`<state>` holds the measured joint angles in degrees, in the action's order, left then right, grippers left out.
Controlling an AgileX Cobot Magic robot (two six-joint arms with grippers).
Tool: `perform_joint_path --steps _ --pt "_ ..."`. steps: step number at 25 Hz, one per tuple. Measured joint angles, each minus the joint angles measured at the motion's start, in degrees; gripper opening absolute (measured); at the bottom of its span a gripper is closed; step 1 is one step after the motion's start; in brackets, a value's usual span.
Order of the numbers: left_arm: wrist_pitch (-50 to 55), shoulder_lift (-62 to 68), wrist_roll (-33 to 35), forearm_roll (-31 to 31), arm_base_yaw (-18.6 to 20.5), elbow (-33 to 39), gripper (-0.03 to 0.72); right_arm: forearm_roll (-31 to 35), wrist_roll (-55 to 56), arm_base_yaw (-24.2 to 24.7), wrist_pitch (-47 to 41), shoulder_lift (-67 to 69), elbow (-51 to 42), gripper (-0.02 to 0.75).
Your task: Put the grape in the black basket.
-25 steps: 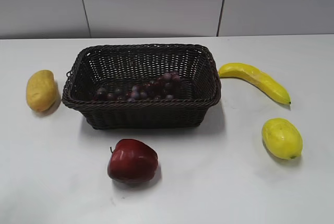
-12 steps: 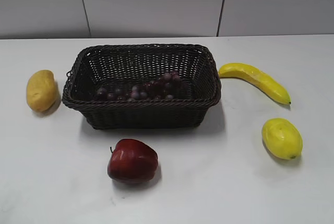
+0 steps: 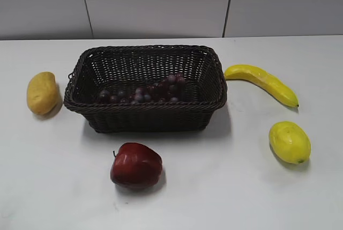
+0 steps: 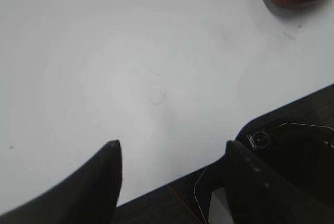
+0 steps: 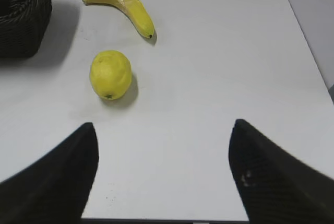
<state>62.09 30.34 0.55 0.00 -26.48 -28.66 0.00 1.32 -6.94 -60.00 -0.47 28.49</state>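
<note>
None of the fruit had shifted over the last second: I saw the grape (image 3: 143,91) lying inside the basket (image 3: 144,113), well ahead of both released, empty tools (image 4: 169,153) (image 5: 163,151), so I judged the task finished.

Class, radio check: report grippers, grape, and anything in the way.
Left gripper open, empty. Right gripper open, empty. Grape lying inside black basket. Nothing in the way.
</note>
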Motion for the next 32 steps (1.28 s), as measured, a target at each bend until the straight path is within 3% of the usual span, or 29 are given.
perform_joint_path --steps 14,17,26,32 --pt "-0.10 -3.44 0.05 0.00 0.99 0.00 0.587 0.00 0.00 0.00 0.00 0.00 0.00 0.590" --pt "-0.17 -6.86 0.05 0.00 4.52 0.00 0.587 0.00 0.00 0.00 0.00 0.00 0.00 0.590" --pt "-0.25 -21.46 0.05 0.00 22.68 0.00 0.586 0.00 0.00 0.00 0.00 0.00 0.00 0.590" --pt "-0.31 -29.92 0.21 0.00 28.73 0.00 0.586 0.00 0.00 0.00 0.00 0.00 0.00 0.590"
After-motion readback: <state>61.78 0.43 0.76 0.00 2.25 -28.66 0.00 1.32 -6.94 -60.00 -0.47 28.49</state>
